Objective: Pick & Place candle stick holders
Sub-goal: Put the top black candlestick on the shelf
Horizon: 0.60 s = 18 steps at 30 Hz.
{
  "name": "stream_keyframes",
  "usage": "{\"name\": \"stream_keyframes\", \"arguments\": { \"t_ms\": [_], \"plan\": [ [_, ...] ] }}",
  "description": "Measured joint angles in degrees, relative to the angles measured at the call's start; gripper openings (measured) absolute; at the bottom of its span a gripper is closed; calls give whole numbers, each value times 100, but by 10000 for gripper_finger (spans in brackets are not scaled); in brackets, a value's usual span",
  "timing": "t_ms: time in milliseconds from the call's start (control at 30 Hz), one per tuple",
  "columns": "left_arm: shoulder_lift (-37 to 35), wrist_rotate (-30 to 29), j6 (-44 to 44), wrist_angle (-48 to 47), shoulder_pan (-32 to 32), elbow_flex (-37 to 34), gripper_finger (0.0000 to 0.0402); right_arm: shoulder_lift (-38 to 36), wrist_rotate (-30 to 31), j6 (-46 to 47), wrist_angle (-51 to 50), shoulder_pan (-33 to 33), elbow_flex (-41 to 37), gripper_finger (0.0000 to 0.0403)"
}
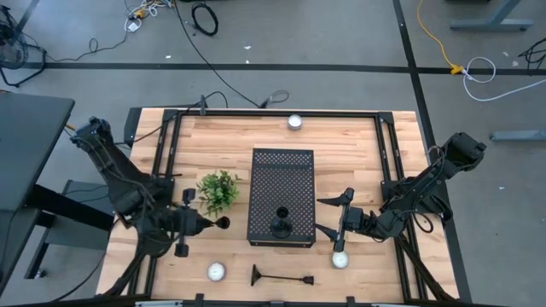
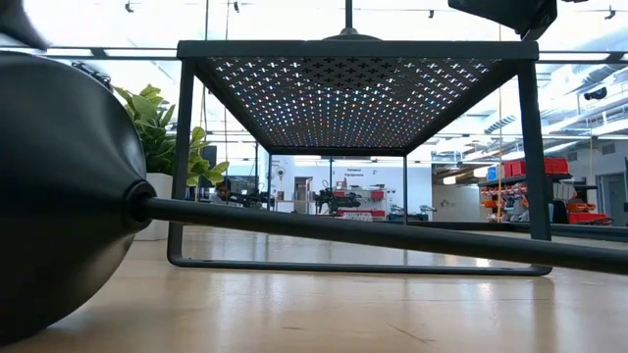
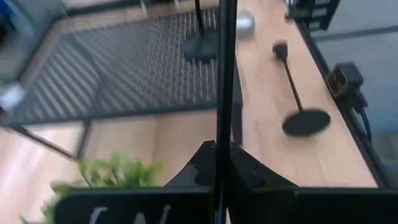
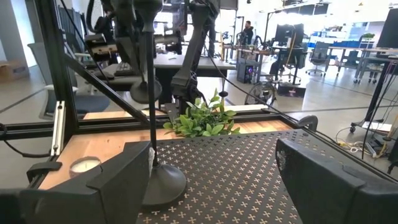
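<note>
One black candle stick holder (image 1: pixel 280 223) stands by its round base on the black perforated box (image 1: pixel 281 175). Another holder (image 1: pixel 281 278) lies on its side near the table's front edge, and in the low view its base (image 2: pixel 59 186) fills the left. My left gripper (image 1: pixel 201 223), left of the box beside the plant, is shut on a third holder (image 3: pixel 222 74), whose round base (image 1: pixel 223 223) shows toward the box. My right gripper (image 1: pixel 335 215) stands open at the box's right side, level, pointing at the standing holder (image 4: pixel 160 183) without touching it. My left gripper pinches the holder's thin stem (image 3: pixel 219 134) between its two shut fingers, which lie across the stem. The fingers slant down toward the box. The holder is lifted clear of the table, and its base (image 4: pixel 146 92) shows lower than the gripper.
White candles sit at the far edge (image 1: pixel 295 121), at the front left (image 1: pixel 217 271) and below my right gripper (image 1: pixel 339 258). A small green plant (image 1: pixel 218 192) stands between my left gripper and the box. Black rails frame the wooden table (image 1: pixel 358 162).
</note>
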Motion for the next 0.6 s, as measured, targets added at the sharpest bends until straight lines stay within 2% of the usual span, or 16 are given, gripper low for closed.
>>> {"name": "stream_keyframes", "arguments": {
  "t_ms": [167,367,600],
  "plan": [
    [61,-841,188,349,-174,0,9,0,-2,0,-2,1,0,339],
    [244,-1495,737,1035,-366,-4,9,0,-2,-18,-2,0,0,339],
    [564,-1655,1334,1812,-285,-5,9,0,-4,-26,-7,0,0,339]
  ]
}}
